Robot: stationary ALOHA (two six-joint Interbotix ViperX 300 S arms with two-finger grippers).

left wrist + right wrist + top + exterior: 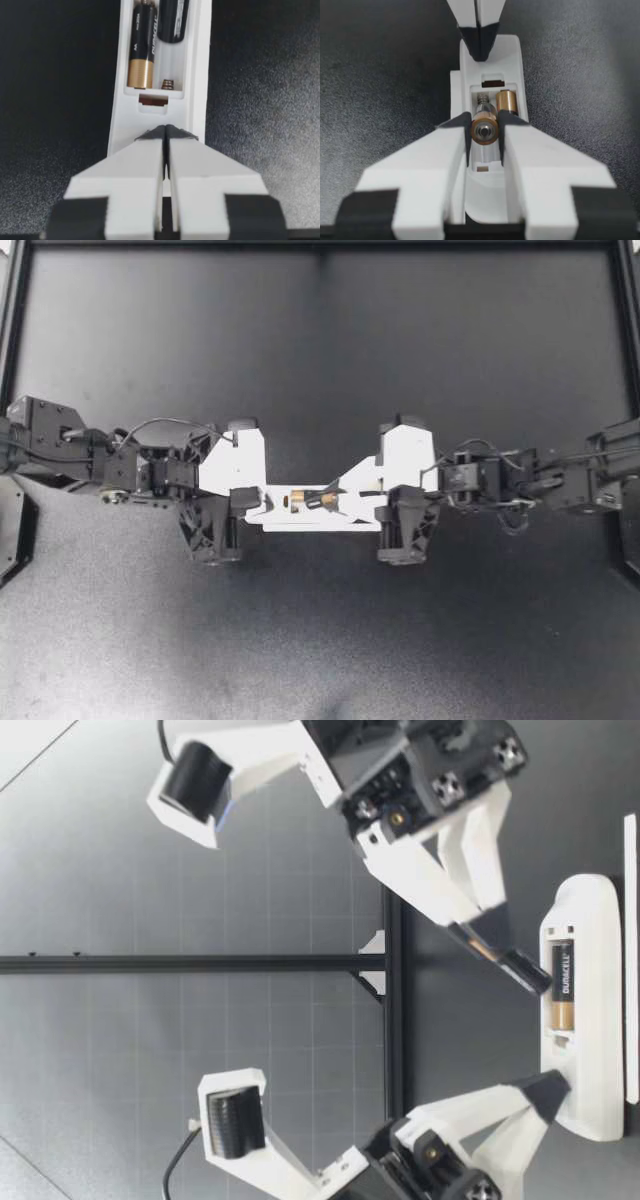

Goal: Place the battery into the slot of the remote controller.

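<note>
On the surface [320, 360], remote [300, 522] lengthwise between the arms, one end pinned under the left claw [250, 500], fingers together. Right claw [325, 501] clamped on the battery [484, 131], held aslant over the empty slot [172, 65] beside a seated battery [141, 50], long axis along the remote. Spring [168, 84] of that slot ahead of the held battery's lower end, toward the left claw: likely direction of the next push.

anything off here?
One thing: the battery in my right gripper is tilted, one end raised above the empty slot of the remote, not seated. The other battery lies flat beside it. Nothing looks damaged.
</note>
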